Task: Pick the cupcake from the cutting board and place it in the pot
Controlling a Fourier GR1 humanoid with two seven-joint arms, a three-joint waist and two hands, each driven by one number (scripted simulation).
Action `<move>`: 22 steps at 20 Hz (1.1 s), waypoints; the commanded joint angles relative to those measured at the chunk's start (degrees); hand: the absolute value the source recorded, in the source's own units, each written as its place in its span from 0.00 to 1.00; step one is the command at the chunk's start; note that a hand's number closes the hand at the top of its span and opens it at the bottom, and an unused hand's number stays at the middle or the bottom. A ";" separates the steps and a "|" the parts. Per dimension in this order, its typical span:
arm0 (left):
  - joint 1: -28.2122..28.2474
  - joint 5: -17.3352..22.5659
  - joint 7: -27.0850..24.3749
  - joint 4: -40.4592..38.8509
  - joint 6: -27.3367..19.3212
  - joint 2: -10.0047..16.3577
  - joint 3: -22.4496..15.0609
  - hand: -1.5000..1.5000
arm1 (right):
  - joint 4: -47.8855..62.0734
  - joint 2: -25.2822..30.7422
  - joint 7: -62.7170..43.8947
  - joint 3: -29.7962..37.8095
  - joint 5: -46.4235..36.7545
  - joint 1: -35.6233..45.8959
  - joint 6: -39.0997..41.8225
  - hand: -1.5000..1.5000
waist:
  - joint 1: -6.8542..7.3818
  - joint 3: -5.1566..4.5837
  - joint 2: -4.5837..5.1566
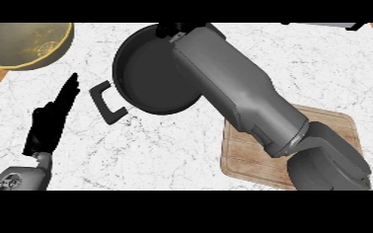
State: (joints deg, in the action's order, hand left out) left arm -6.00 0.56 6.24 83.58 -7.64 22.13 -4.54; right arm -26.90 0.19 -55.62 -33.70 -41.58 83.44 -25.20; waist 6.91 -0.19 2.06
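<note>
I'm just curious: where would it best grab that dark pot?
Probably by the black loop handle jutting from the pot at its lower left, coming from the left: it sticks out clear, while the right forearm covers the right side.

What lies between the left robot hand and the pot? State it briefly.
Head view: between the left robot hand and the pot lie only white counter and the pot's black side handle.
</note>
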 commanded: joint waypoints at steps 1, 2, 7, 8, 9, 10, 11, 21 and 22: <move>-0.09 -0.20 0.21 0.14 0.10 0.54 0.59 0.50 | 2.85 -0.18 1.48 2.06 3.53 -2.19 -6.02 0.00 | 0.71 0.04 0.21; -1.95 0.07 1.32 1.06 0.61 0.72 0.42 0.50 | 2.87 -0.18 1.54 2.02 3.77 -4.82 -9.31 0.00 | 0.97 0.08 0.49; -0.91 0.21 1.05 1.77 0.43 -0.44 -0.03 0.50 | 4.74 -0.18 9.54 7.15 8.63 -3.17 -11.27 0.00 | 0.65 0.12 0.45; -1.93 -1.22 0.90 0.46 -0.89 -1.25 -0.58 0.50 | 4.32 -0.18 9.18 6.85 9.72 -2.51 -10.66 0.00 | 1.08 0.07 0.57; -0.20 0.58 1.08 1.71 1.51 1.20 0.99 0.50 | 5.00 -0.18 11.04 7.26 9.68 -3.87 -13.14 0.00 | 1.25 0.11 0.37; -0.14 -0.02 0.97 0.94 0.47 0.13 0.59 0.50 | 5.52 -0.18 11.53 7.53 9.90 -2.99 -13.72 0.00 | 1.19 0.08 0.45; -1.40 -0.81 1.12 0.91 0.17 -0.10 0.00 0.50 | 5.37 -0.18 12.20 8.11 10.60 -1.54 -13.62 0.00 | 1.30 0.08 0.58; 0.92 0.38 -0.01 0.70 2.08 1.08 1.25 0.50 | -3.89 -0.18 21.96 13.17 16.93 -4.10 -36.05 0.00 | 0.49 0.13 -0.27; -0.02 -1.15 0.20 0.26 0.21 -0.25 0.47 0.50 | -5.19 -0.18 20.93 12.14 18.87 -3.95 -35.62 0.00 | 0.35 0.10 -0.44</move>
State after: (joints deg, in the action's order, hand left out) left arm -6.18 0.14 6.93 84.46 -7.02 22.14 -3.99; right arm -28.95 0.28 -34.51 -22.18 -27.01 79.67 -54.56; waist 7.48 -0.03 2.01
